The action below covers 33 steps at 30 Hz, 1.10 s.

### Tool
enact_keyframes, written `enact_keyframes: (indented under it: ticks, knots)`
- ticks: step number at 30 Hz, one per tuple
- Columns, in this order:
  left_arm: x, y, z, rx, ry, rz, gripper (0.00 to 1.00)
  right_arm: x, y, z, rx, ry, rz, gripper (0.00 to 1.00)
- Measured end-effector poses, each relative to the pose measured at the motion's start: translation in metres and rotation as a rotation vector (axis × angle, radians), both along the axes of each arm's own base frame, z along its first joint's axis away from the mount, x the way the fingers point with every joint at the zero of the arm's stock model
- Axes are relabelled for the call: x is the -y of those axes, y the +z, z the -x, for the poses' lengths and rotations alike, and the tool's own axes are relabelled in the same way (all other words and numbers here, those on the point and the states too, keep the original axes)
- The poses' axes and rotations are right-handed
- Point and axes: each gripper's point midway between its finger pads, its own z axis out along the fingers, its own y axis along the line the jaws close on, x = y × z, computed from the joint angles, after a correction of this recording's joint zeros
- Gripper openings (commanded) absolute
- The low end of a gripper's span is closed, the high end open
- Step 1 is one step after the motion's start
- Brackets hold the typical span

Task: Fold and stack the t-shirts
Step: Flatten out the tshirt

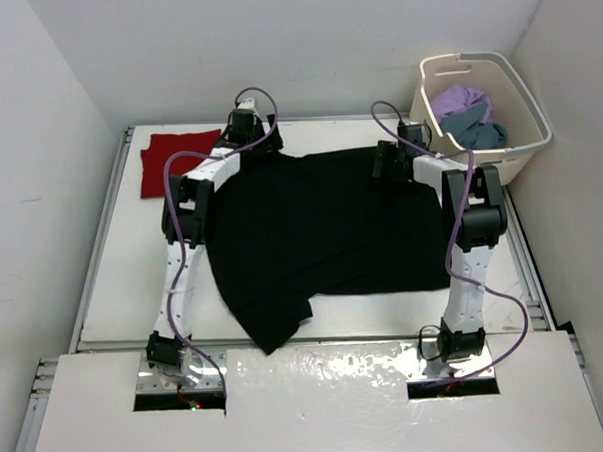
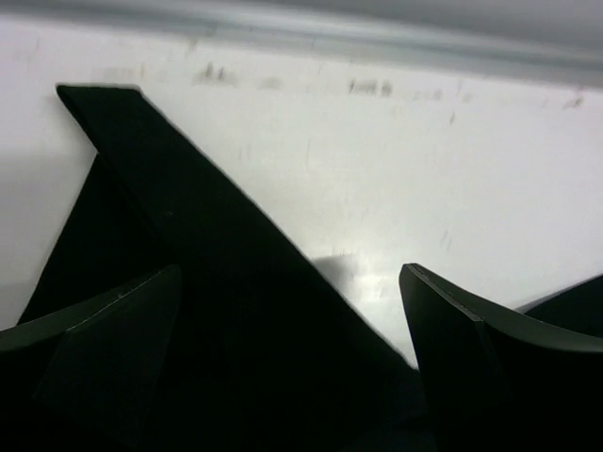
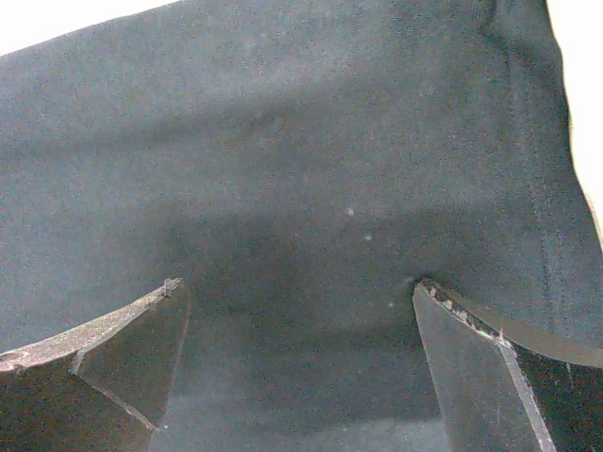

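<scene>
Black t-shirt [image 3: 311, 141] under wide-spread right hand [image 3: 297, 282]

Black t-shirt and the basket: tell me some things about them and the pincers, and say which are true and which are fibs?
1. The black t-shirt lies spread on the table. True.
2. The red t-shirt is in the basket. False: it lies on the table, near the far left corner.
3. The lavender t-shirt and the teal t-shirt are in the basket. True.
4. The left pincer is shut on the black t-shirt. False: it is open and grips nothing.
5. The right pincer is open over the black t-shirt. True.
</scene>
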Motion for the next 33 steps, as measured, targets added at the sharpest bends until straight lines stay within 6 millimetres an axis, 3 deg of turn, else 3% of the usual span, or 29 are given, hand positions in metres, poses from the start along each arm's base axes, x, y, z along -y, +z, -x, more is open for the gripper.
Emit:
enact_keyframes:
  ticks: [7,12,16,18,22,24,26,29,31,33]
  knots:
    - [-0.005,0.008,-0.031,0.078,-0.029,0.076,1.0,-0.001,0.003,-0.026,0.021,0.004,-0.012,0.99]
    - [-0.009,0.026,-0.039,0.122,-0.045,0.113,1.0,-0.006,0.006,-0.026,0.026,0.037,-0.026,0.99]
    - [-0.01,0.052,-0.027,0.124,-0.054,0.113,1.0,-0.014,0.028,-0.008,0.052,0.085,-0.016,0.99]
    - [-0.011,0.076,-0.01,0.122,-0.056,0.107,1.0,-0.021,0.051,0.003,0.097,0.106,-0.015,0.99]
    - [-0.016,0.137,0.045,0.143,-0.025,0.074,1.0,-0.033,0.1,0.027,0.224,0.137,-0.029,0.99]
    - [-0.015,0.168,0.083,0.17,-0.001,0.072,1.0,-0.032,0.114,0.046,0.27,0.134,-0.031,0.99]
    - [-0.012,0.187,0.123,0.186,0.023,0.086,1.0,-0.026,0.116,0.063,0.282,0.108,-0.028,0.99]
    - [-0.006,0.185,0.181,0.147,0.055,0.136,1.0,-0.016,0.11,0.078,0.276,0.058,-0.019,0.99]
    - [-0.004,0.168,0.208,0.091,0.071,0.157,1.0,-0.012,0.103,0.085,0.264,0.026,-0.023,0.99]
    - [-0.006,0.136,0.239,-0.002,0.094,0.152,1.0,-0.009,0.096,0.09,0.252,-0.001,-0.034,0.99]
